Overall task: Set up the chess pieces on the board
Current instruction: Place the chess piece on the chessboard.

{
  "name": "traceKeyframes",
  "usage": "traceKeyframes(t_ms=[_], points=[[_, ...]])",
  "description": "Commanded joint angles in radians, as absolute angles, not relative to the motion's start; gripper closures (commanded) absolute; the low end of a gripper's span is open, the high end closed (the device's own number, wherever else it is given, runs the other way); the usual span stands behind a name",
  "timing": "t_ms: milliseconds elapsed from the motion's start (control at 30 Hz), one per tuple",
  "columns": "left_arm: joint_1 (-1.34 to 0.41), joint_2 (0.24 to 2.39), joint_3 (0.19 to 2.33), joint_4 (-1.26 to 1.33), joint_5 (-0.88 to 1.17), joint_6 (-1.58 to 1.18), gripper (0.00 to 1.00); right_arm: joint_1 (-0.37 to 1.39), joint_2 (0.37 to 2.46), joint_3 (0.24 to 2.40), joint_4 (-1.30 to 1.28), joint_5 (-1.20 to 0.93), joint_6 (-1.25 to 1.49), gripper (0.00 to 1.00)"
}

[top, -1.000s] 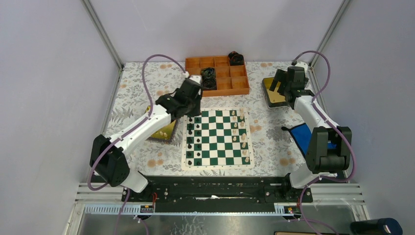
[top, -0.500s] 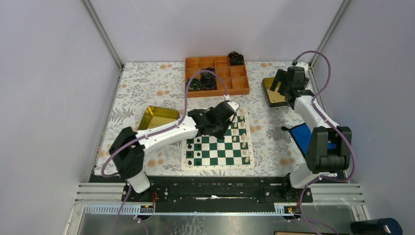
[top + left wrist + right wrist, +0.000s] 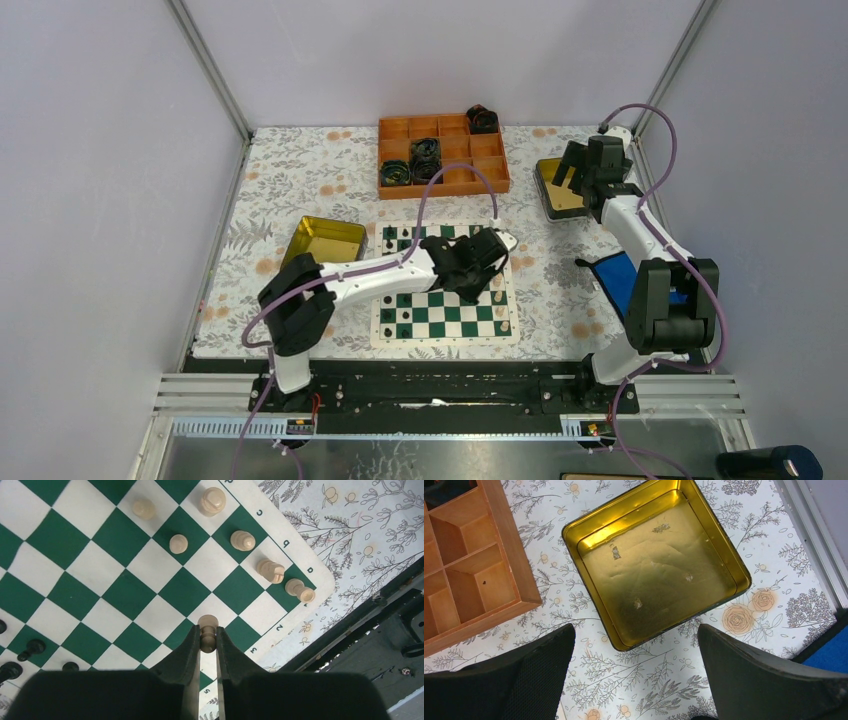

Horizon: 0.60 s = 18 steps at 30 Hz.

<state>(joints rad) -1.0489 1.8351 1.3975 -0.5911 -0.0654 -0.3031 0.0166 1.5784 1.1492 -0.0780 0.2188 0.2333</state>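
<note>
The biggest change is in the left arm (image 3: 370, 278). A second ago it was bent over the board's far-left corner, beside the yellow-lined tin (image 3: 322, 243) near the worktop's (image 3: 300, 170) left edge. Now it lies stretched across the board (image 3: 440, 312) to its right side. The right arm (image 3: 640, 235) has not moved and stays over the other tin (image 3: 656, 560) near the worktop's far-right corner. There the right gripper (image 3: 636, 635) stands spread wide with nothing between its fingers, and we see no piece in that tin.

The left gripper (image 3: 208, 639) is pinched nearly closed on a cream-white pawn (image 3: 208, 624). It holds the pawn by the stem, with the round head showing beyond the fingertips. The pawn hangs over the second row of squares in from the board's right edge, toward the near-right corner. We cannot tell whether its base touches the square yet. A full row of white pieces (image 3: 243, 540) already stands along that edge, with five pawns in front, and the black pieces (image 3: 388, 318) line the left edge.

We judge that a carry has just ended and a placement is in hand: the pawn needs lowering squarely onto its square, then releasing. Only a few white pawn squares are unfilled, so the setup looks nearly done.
</note>
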Motion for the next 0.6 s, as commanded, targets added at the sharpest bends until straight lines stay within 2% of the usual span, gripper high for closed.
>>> traceKeyframes(t_ms=[0,567], points=[[-1.065,1.871,1.448,-0.552,-0.042,-0.282,1.00,0.006,1.574,1.177,-0.055,0.227,0.242,0.00],[-1.068,2.000,1.533,-0.553,-0.057,-0.276,1.00,0.006,1.565,1.160,-0.040,0.202,0.248,0.00]])
